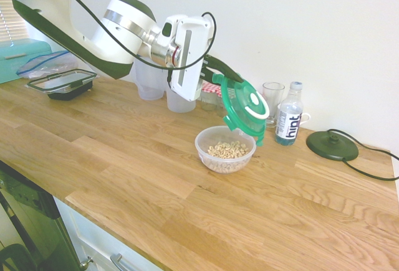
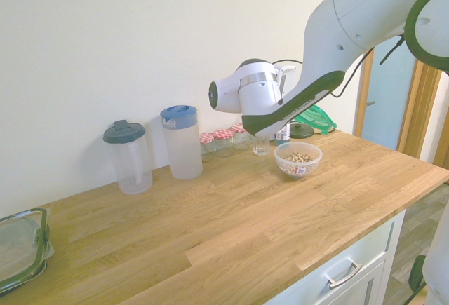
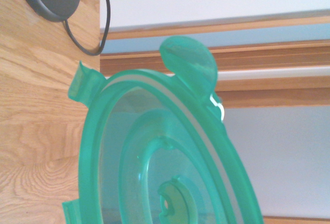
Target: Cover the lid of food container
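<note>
My gripper (image 1: 227, 75) is shut on the rim of the lid (image 1: 247, 109), a round translucent green lid with side tabs and a white ring mark. The lid hangs in the air, tilted steeply on edge, with its lower rim just behind and above the far right side of the food container (image 1: 225, 149). That container is a small clear bowl of ring cereal standing uncovered on the wooden counter. The second exterior view shows the lid (image 2: 313, 119) behind the arm and the bowl (image 2: 298, 159) below it. Up close, the lid (image 3: 154, 157) fills the wrist view.
A water bottle (image 1: 288, 114) and a glass (image 1: 272, 99) stand right behind the lid. A dark disc with a cord (image 1: 331, 145) lies to the right. Two jugs (image 2: 182, 140) and red-checked jars (image 2: 223, 140) line the wall. A black-rimmed rectangular container (image 1: 62, 84) sits far left.
</note>
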